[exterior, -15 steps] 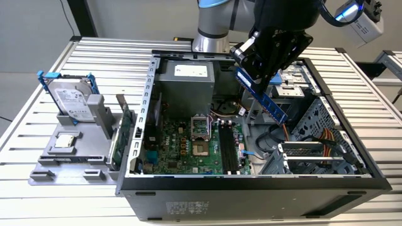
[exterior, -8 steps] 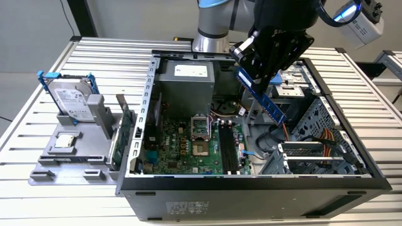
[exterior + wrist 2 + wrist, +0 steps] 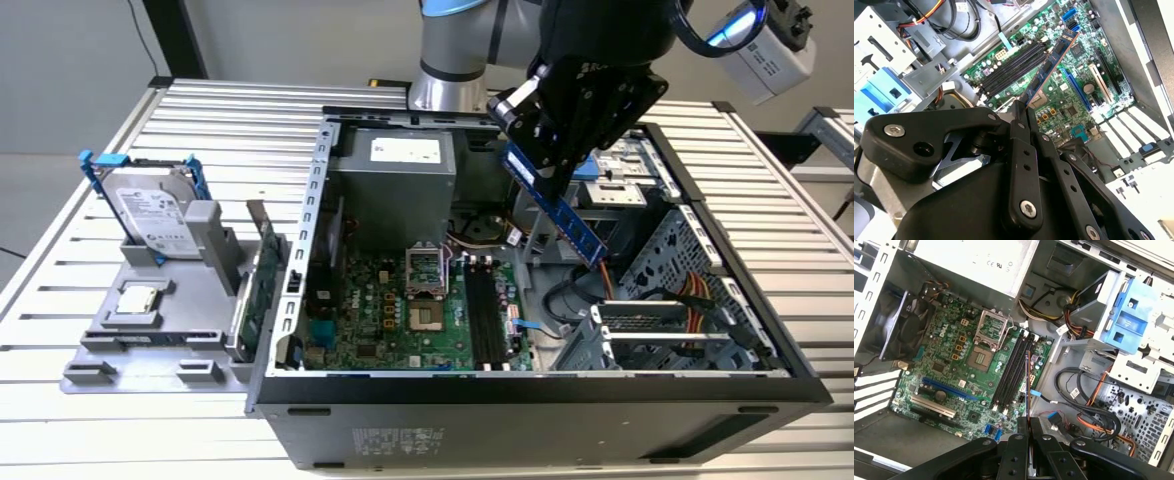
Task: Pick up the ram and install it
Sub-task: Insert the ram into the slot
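Clamped jaws are seen gripping the ram (image 3: 558,208), a long thin blue stick that is held near its middle in the gripper (image 3: 534,165) and hangs slanted above the open computer case (image 3: 534,395). In the exterior view, the stick is carried over the case's interior, towards the exterior view's right of the green motherboard (image 3: 400,310), with its lower end pointing down near a bundle of orange and yellow cables (image 3: 667,290). No contact with the board is shown.

In the second wrist view, the ram (image 3: 1051,60) is seen edge-on, extending away from the gripper (image 3: 1023,107) across the motherboard (image 3: 1074,80), close beside the black memory slots (image 3: 1011,65) but raised above them. In the first wrist view, the ram (image 3: 1027,385) appears as a thin line rising from the gripper (image 3: 1027,422), lying just beside the memory slots (image 3: 1011,372) and roughly parallel to them. The slots are seen unfilled.

A bare processor socket (image 3: 985,342) is visible next to the slots, and a grey power supply (image 3: 394,170) sits at the far end of the case. A blue drive bracket (image 3: 1129,315) is mounted in the drive bay. On the slatted table (image 3: 80,420), at the exterior view's left of the case, a grey tray (image 3: 147,345) is placed, holding an upright hard drive (image 3: 150,215).
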Controlling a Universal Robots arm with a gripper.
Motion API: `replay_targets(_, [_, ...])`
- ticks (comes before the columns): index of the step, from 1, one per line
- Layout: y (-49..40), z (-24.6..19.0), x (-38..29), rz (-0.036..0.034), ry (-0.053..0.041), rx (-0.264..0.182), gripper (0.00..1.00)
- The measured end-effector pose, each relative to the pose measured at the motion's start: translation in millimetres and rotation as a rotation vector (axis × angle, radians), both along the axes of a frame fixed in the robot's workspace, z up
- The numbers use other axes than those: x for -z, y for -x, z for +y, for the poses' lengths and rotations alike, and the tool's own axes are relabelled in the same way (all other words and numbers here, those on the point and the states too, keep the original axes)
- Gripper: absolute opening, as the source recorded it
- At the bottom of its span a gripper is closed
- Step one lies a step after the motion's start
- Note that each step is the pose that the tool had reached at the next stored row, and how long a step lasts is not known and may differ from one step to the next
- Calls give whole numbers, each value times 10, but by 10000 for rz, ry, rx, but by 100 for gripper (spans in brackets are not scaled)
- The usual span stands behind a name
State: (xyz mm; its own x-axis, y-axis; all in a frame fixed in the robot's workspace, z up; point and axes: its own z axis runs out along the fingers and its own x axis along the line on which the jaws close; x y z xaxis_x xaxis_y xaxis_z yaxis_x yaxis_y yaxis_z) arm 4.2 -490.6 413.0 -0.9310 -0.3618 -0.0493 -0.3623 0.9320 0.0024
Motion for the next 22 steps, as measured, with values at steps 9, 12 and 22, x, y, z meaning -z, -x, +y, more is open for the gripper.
replay_targets(9, [0, 0, 0, -1, 1, 51, 0])
replay_targets(12, [0, 0, 4, 0, -1, 495, 0])
replay_targets(22, [1, 0, 36, 383, -5, 1647, 0])
